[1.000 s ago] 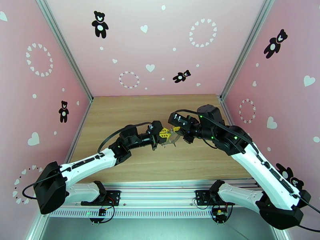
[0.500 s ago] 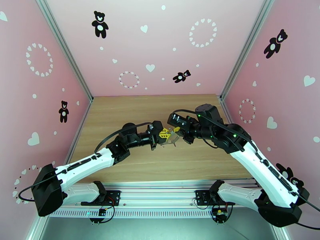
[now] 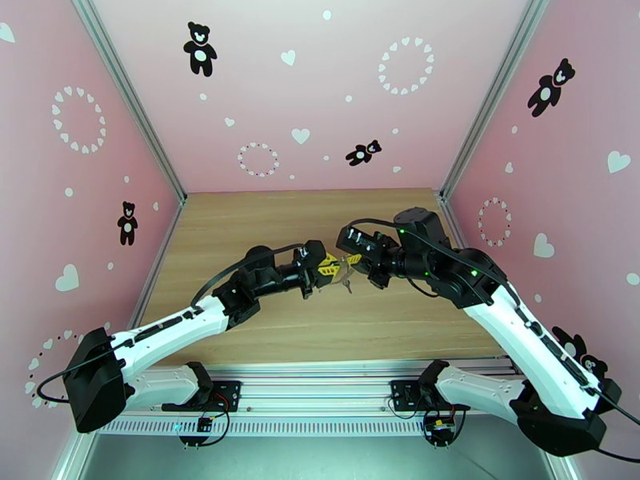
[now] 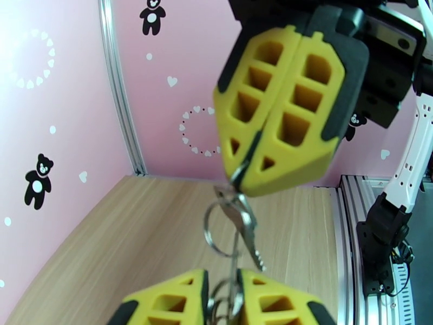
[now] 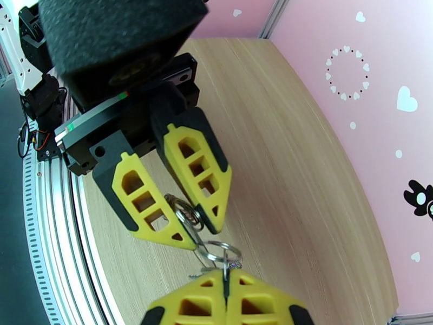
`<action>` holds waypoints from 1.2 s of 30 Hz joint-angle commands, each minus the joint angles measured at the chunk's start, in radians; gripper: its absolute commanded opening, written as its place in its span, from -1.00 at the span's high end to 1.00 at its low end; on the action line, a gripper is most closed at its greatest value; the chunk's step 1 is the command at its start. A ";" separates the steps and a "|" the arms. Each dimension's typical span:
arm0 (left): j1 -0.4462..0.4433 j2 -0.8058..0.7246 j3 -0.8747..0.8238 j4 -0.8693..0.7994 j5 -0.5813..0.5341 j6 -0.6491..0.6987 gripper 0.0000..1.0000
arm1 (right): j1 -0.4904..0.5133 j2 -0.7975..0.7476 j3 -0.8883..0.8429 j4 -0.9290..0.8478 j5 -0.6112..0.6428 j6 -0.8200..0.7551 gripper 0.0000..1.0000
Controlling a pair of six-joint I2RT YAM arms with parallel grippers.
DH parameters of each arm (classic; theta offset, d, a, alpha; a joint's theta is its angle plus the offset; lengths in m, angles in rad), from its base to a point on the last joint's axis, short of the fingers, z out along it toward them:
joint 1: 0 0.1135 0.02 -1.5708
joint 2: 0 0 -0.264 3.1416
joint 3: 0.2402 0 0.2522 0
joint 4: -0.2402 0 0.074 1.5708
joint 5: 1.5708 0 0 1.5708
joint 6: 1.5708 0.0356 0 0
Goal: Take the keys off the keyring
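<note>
Above the middle of the pale wooden worktop [image 3: 240, 226] the two arms meet tip to tip. The keyring [image 4: 207, 232], a short run of linked silvery wire rings, is strung in the air between them. The right claw [image 4: 244, 173], two yellow cut-out fingers on black mounts, is closed tight with the end ring pinched at its tips. The left claw [image 5: 200, 238] stands with its yellow fingers parted. The other end ring sits in that gap, and it looks loose rather than clamped, though the wire is too thin to be certain. In the left wrist view the bunch's long axis runs almost straight up and down from one claw to the other; from above it runs left to right. The small grey metal keys [image 4: 246, 226] hang just under the right claw, overlapping so closely that they are hard to tell apart. Their heads are up and their toothed blades point down and slightly right, clear of the worktop.
</note>
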 commanded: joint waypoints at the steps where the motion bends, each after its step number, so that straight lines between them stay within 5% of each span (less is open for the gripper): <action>1: -0.001 -0.011 0.017 0.064 -0.030 0.001 0.52 | -0.002 0.006 0.034 -0.004 -0.026 0.012 1.00; 16: -0.004 -0.020 0.018 0.032 0.041 0.032 0.34 | -0.002 0.009 0.037 0.006 -0.004 0.029 1.00; 26: -0.009 0.013 0.024 0.049 0.011 0.040 0.57 | -0.002 0.002 0.034 0.021 -0.007 0.040 1.00; 36: -0.015 0.034 0.030 0.066 0.044 0.030 0.44 | -0.001 -0.003 0.026 0.037 0.014 0.051 1.00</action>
